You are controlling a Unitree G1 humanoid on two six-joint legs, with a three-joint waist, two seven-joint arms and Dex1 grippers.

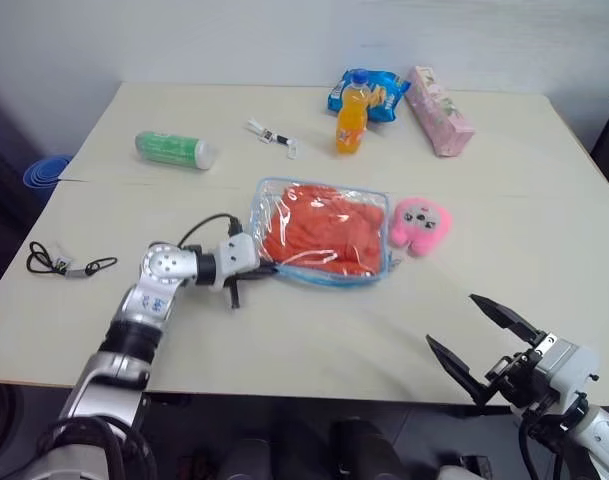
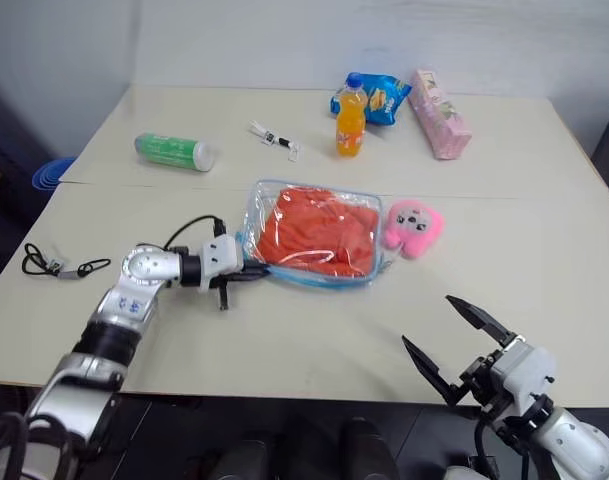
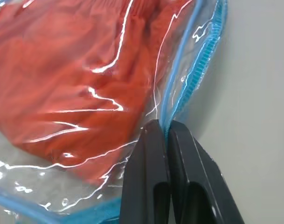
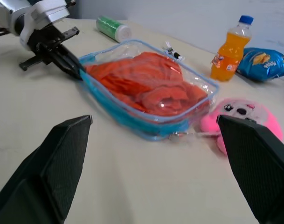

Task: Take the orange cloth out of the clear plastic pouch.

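Observation:
The clear plastic pouch [image 1: 268,197] with light-blue edging lies flat in the middle of the table. The orange cloth [image 1: 321,234] is inside it, wrinkled and filling most of it. My left gripper [image 1: 263,268] is at the pouch's near left corner. In the left wrist view, its two black fingers [image 3: 151,158] are shut on the blue zipper edge [image 3: 203,65] of the pouch. My right gripper [image 1: 452,320] hovers at the table's front right edge, open and holding nothing, well short of the pouch [image 4: 132,116].
A pink plush toy [image 1: 420,224] touches the pouch's right side. Behind stand an orange drink bottle [image 1: 351,118], a blue snack bag [image 1: 380,92] and a pink box [image 1: 440,124]. A green bottle [image 1: 174,150] and small clip [image 1: 274,136] lie back left, a black cord [image 1: 68,262] at left.

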